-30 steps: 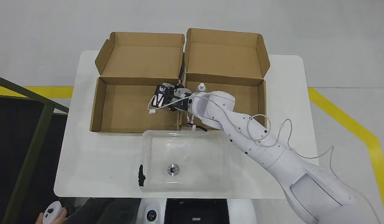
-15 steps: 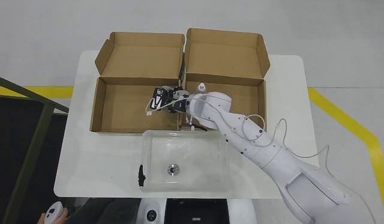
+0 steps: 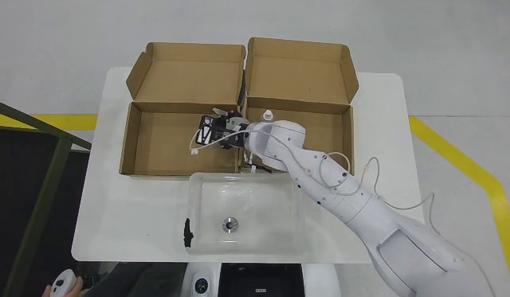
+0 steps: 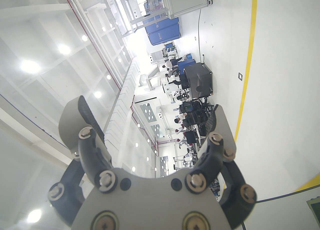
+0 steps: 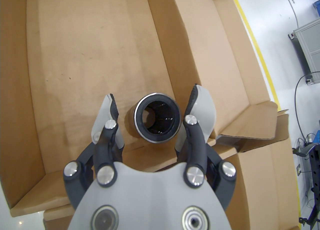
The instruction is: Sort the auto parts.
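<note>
Right gripper [image 5: 153, 94] released, fingers spread either side of the ring [image 5: 157, 138], a gap showing on each side, no contact seen. Ring is a metal sleeve with a black bore, standing on end on the floor of the left box [image 5: 82, 41], close to that box's right wall. Wide bare cardboard runs left and far of it. In the top view the right gripper [image 3: 209, 130] sits over the right part of the left box [image 3: 159, 150], with the arm crossing the shared wall from the right box [image 3: 323, 134]. Both boxes have their far flaps standing open. Clear bin [image 3: 203, 193] sits just near of the boxes on the white table [image 3: 119, 209], with a small metal piece [image 3: 230, 224] on its floor. Left gripper [image 4: 150, 106] released, fingers wide apart with nothing between them, pointing out at a bright hall with ceiling lights and a yellow floor line [image 4: 246, 66].
</note>
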Motion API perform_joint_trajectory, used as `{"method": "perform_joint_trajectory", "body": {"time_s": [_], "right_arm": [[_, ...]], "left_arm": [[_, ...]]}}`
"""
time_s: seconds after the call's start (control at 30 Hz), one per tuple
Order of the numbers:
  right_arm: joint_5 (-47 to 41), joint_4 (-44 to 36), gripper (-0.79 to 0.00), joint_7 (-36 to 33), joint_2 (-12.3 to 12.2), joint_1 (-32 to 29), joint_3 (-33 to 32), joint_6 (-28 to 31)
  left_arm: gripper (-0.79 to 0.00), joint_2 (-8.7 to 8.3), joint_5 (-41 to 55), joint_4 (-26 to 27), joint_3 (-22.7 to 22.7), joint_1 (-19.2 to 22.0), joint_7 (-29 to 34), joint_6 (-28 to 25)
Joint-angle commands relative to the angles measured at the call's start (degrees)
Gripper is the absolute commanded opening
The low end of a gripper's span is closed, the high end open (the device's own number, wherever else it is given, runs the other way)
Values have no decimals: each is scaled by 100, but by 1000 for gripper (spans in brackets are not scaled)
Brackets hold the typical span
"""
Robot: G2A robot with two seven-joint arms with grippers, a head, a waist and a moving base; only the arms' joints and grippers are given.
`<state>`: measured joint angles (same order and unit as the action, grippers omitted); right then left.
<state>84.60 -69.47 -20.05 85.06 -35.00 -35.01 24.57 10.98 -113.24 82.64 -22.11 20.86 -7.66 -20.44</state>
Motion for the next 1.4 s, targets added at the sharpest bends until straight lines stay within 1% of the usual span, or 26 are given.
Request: {"method": "perform_joint_trajectory", "body": {"time_s": [0.0, 0.13, 0.27, 0.37, 0.43, 0.63, 0.8, 0.93, 1.1, 1.37], "right_arm": [[44, -167, -209, -18, -13, -8, -69, 30], [56, -564, -197, -71, -57, -112, -228, 184], [-186, -947, -163, -42, -118, -378, -416, 445], [-277, -1259, -160, -92, -182, -592, -555, 673], [-276, -1516, -169, -151, -236, -757, -651, 831], [-190, -2287, -157, -313, -428, -1352, -990, 1268], [-78, -2873, -163, -382, -573, -1862, -1218, 1565], [80, -3311, -148, -371, -680, -2266, -1338, 1798], [309, -3676, -114, -260, -810, -2657, -1483, 2202], [642, -4035, -123, -152, -981, -3193, -1672, 2535]], "left_arm": [[0, 0, 0, 0, 0, 0, 0, 0], [0, 0, 0, 0, 0, 0, 0, 0], [0, 0, 0, 0, 0, 0, 0, 0], [0, 0, 0, 0, 0, 0, 0, 0], [0, 0, 0, 0, 0, 0, 0, 0], [0, 0, 0, 0, 0, 0, 0, 0], [0, 0, 0, 0, 0, 0, 0, 0], [0, 0, 0, 0, 0, 0, 0, 0], [0, 0, 0, 0, 0, 0, 0, 0], [0, 0, 0, 0, 0, 0, 0, 0]]}}
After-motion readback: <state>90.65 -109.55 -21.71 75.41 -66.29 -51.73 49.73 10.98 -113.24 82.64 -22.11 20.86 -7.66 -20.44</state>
